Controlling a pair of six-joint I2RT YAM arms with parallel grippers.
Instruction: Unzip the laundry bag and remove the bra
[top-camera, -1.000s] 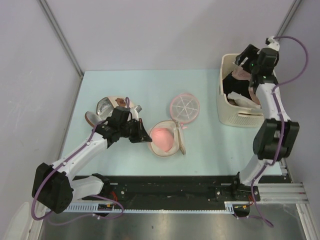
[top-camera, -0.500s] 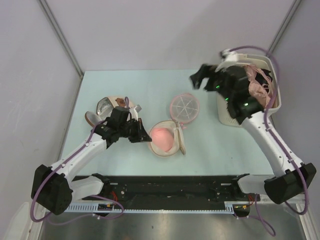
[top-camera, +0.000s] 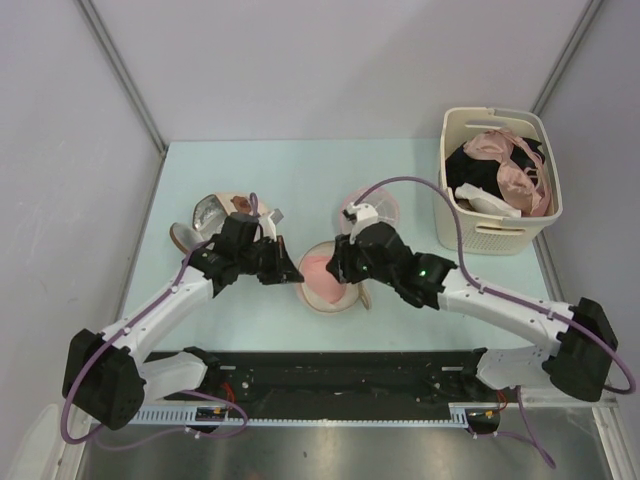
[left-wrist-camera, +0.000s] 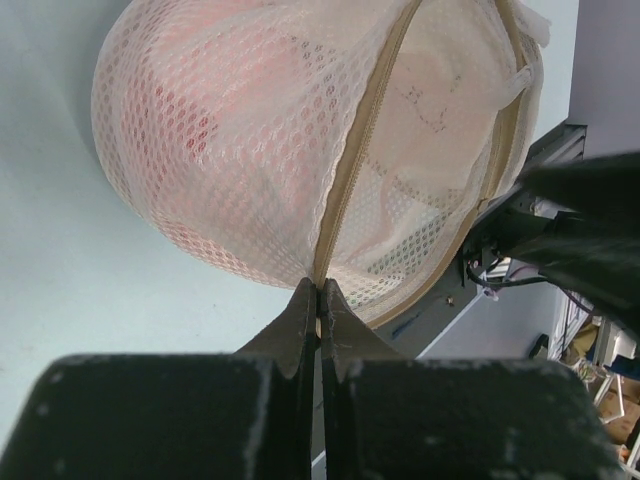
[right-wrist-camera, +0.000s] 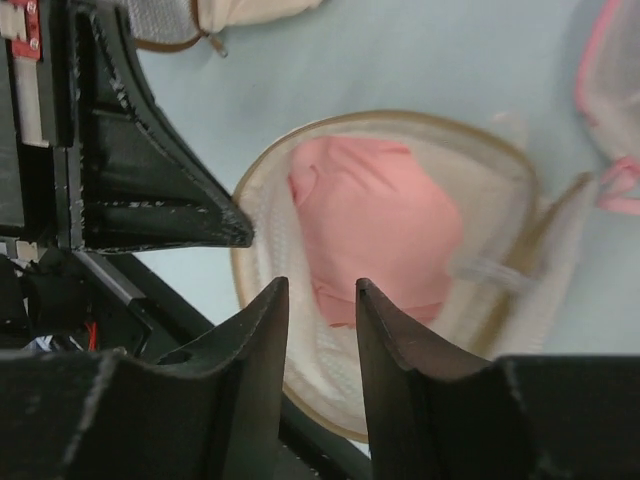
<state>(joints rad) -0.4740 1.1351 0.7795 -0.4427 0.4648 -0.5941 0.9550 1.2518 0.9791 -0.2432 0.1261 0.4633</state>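
Note:
The laundry bag (top-camera: 322, 283), pale mesh with a tan zip rim, lies open in the middle of the table. A salmon-pink bra (top-camera: 322, 270) sits inside it. It also shows in the right wrist view (right-wrist-camera: 372, 222). My left gripper (top-camera: 291, 271) is shut on the bag's zip seam at its left edge; in the left wrist view the jaws pinch the seam (left-wrist-camera: 320, 296) below the mesh dome (left-wrist-camera: 250, 140). My right gripper (top-camera: 342, 266) is open, hovering just over the bag's right side. Its fingers (right-wrist-camera: 320, 300) frame the lower edge of the pink fabric without touching it.
A flat pink disc with white spokes (top-camera: 372, 212) lies behind the bag. A beige dome with silver lining (top-camera: 213, 215) lies at the left. A cream basket (top-camera: 487, 237) at the back right holds black, white and pink clothes.
My right arm swung from the basket at the back right down to the bag in the middle. My left gripper kept its grip and place.

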